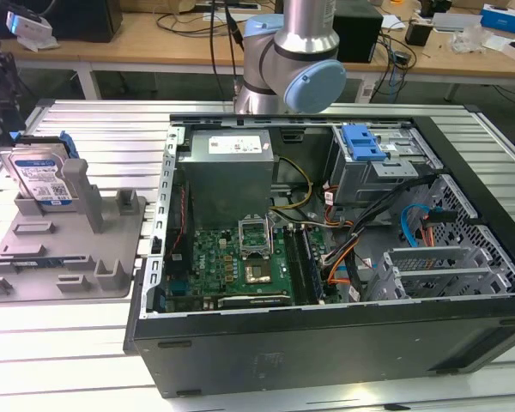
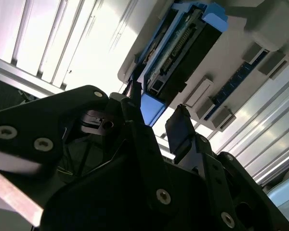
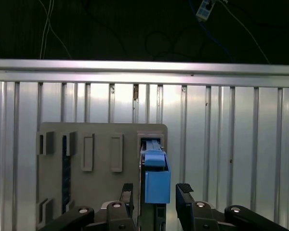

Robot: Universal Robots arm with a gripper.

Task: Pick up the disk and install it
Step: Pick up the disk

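- Standing on edge in a slot of the grey holder (image 1: 69, 257), the disk (image 1: 41, 176) sits at about nine o'clock in the exterior view, its white-and-blue label facing the camera
- In the first wrist view the gripper (image 3: 156, 190) hangs over the disk's blue bracket; its jaws are spread wide, one finger on each side of the bracket with a gap on both sides, and they grip nothing
- The holder lies flat on a ribbed aluminium table (image 1: 94, 129), whose slats shine under bright light
- An open computer case (image 1: 326, 352) lies on the same table, from the centre out to three o'clock, just beside the holder
- Inside the case are a green motherboard (image 1: 240, 257), a grey power-supply box (image 1: 232, 167) and, at about one o'clock, a blue clip (image 1: 363, 142)
- The arm (image 1: 296, 60) rises at twelve o'clock behind the case
- Wooden benches (image 1: 154, 39) cross the room behind it, strewn with cables and boxes
- Past the table's edge in the first wrist view lies dark floor (image 3: 135, 29) with loose cables
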